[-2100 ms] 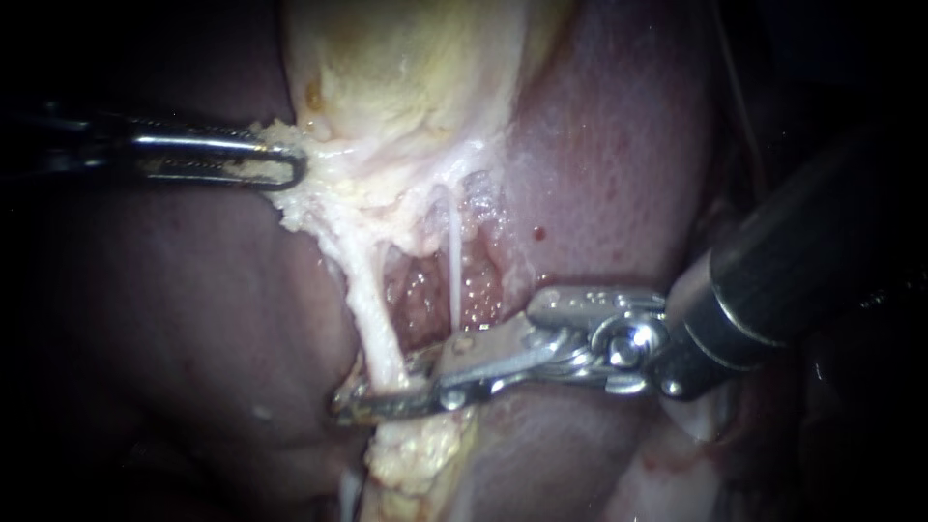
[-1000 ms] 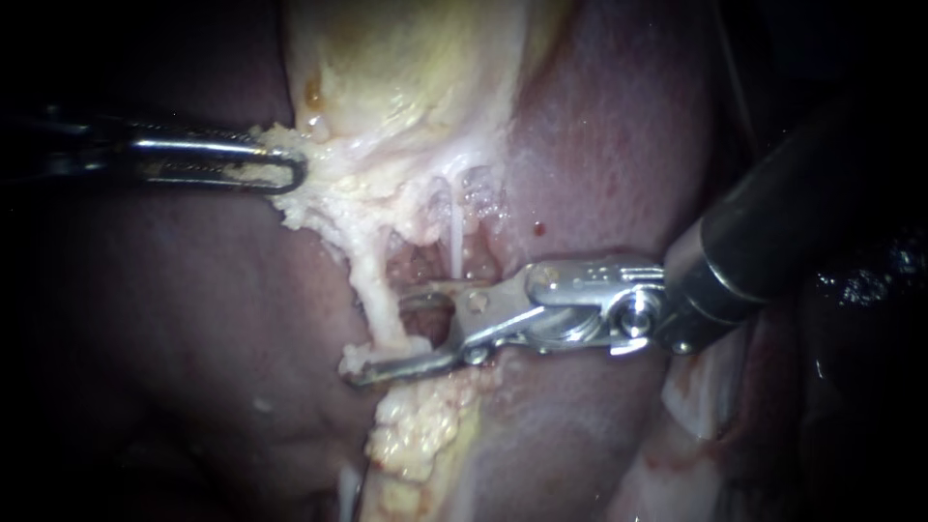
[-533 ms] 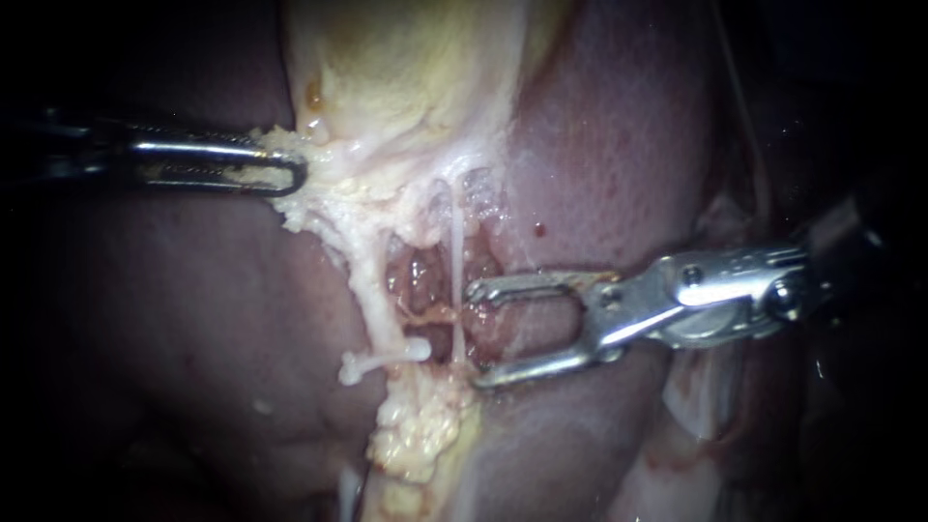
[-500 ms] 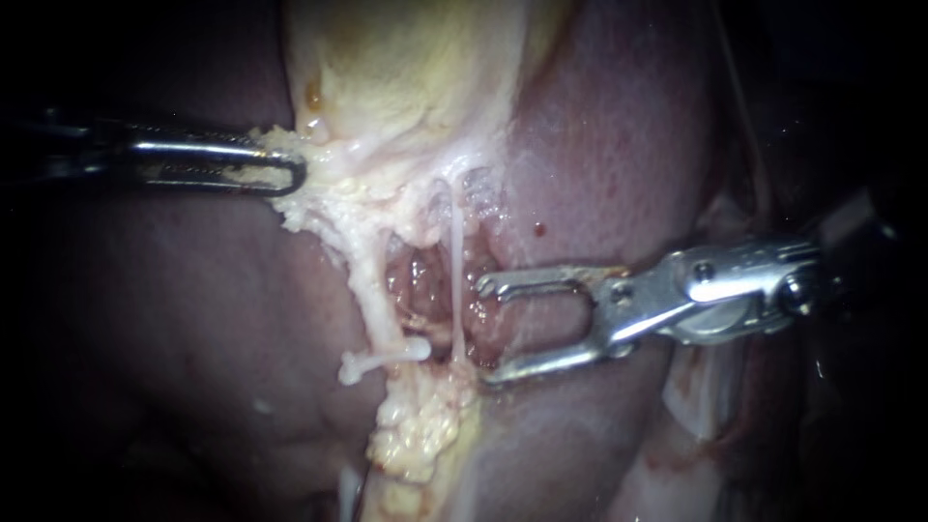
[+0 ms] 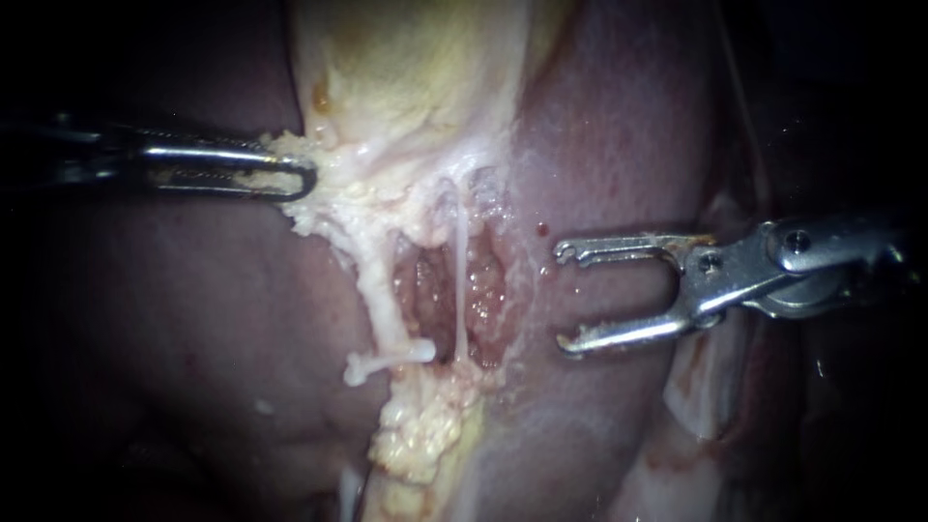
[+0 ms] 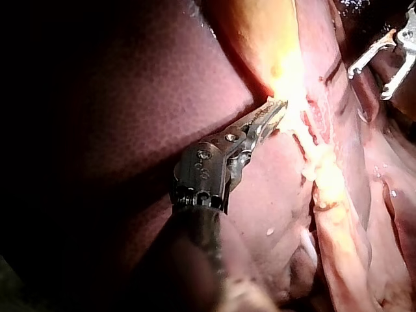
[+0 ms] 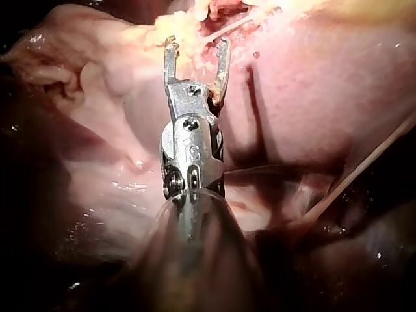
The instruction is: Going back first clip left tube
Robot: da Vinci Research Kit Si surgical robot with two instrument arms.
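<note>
White plastic clip [image 5: 389, 356] is sitting crosswise on the pale left tube [image 5: 372, 290] at lower centre of frame, long axis near horizontal. Right instrument [image 5: 562, 297] is standing well apart at centre right, with its silver forked jaws gaping and empty and the clip lying to its left. Left instrument [image 5: 300, 176] is clamping yellowish fatty tissue [image 5: 333, 198] at upper left.

A white clip [image 5: 387, 359] sits crosswise on the lower end of the pale left tube [image 5: 375, 295], just below centre frame; we see the tube slanting down from upper left, stretched, bare above it.
</note>
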